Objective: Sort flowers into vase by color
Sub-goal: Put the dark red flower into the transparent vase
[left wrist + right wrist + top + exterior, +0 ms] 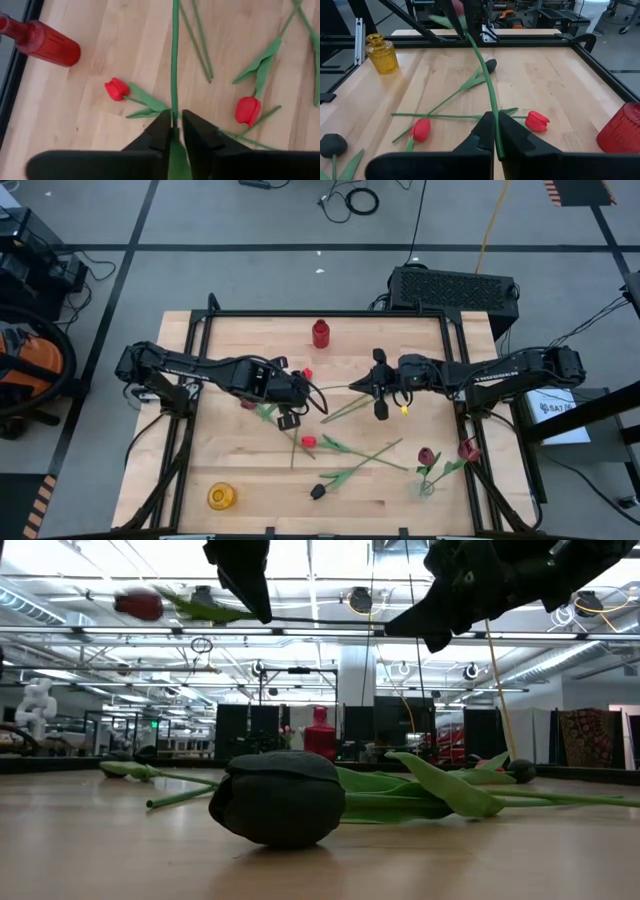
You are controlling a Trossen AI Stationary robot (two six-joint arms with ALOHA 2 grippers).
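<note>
Now I see both grippers above mid-worktop (240, 340) sharing one tulip stem (487, 85): right gripper (496, 131) pinches one end, left gripper (175, 131) pinches it near the head.

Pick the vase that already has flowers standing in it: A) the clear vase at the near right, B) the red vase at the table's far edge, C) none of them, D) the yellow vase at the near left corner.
A: in the high view two dark maroon tulips stand in the clear vase, while the red vase and the yellow vase hold none.
</note>
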